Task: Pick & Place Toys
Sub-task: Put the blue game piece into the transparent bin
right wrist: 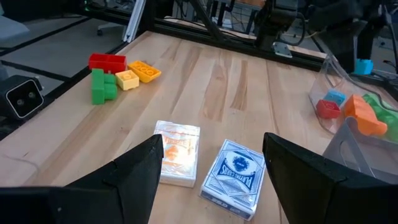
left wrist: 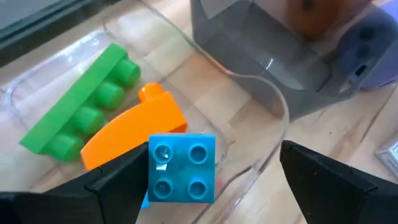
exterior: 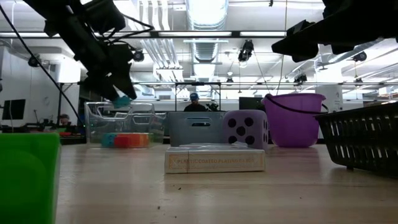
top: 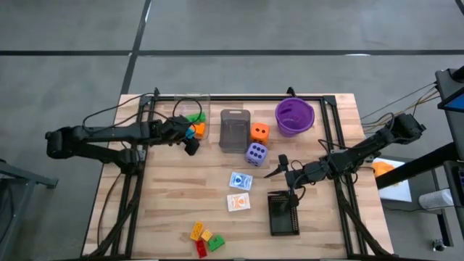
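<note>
left fingers (left wrist: pixel 205 186) spread wide over clear bin (left wrist: pixel 261 93), blue brick (left wrist: pixel 181 168) dropping in | right fingers (right wrist: pixel 211 180) parted, empty, waiting near playing cards

Table (top: pixel 181 196): light wooden slats, with a dark metal frame along its edges.
Clear bin (top: pixel 190 101): see-through plastic, at the far edge of the table, left of centre.
Grey bin (top: pixel 233 130): translucent grey, just right of the clear bin.
Purple bowl (top: pixel 294 117): round, with a dark handle, at the far edge, right of the grey bin.
Black bin (top: pixel 283 213): dark mesh basket near the front edge, right of centre.
Floor (top: pixel 232 36): grey concrete with dark seams.
Room (exterior: pixel 205 43): ceiling lights and workshop equipment; a person shows far behind the grey bin.
</note>
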You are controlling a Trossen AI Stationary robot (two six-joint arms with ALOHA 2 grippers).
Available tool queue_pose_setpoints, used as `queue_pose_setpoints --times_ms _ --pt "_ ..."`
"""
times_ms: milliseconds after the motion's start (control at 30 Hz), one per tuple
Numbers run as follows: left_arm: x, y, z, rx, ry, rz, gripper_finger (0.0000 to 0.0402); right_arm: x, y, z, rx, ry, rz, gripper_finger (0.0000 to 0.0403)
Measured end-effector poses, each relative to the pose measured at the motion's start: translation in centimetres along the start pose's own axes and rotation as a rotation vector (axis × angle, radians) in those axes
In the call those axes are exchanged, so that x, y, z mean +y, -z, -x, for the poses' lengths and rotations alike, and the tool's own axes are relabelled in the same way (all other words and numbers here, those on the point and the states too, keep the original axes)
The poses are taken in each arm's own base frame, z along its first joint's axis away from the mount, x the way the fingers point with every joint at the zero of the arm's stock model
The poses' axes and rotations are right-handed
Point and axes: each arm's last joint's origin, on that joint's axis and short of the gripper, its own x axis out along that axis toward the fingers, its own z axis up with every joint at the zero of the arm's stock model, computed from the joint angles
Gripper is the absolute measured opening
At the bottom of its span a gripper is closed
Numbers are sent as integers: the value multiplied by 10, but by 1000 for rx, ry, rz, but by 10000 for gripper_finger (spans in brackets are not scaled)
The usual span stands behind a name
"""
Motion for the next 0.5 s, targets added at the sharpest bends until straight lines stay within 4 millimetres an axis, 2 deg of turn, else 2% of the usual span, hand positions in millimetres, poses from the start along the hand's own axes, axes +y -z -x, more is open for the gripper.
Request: queue_pose_setpoints --times_ms 300,500 --pt "-2 8 -12 90 41 4 348 0 0 0 -4 0 0 275" --pt "-7 8 -13 155 161 19 348 0 0 0 -3 0 0 275"
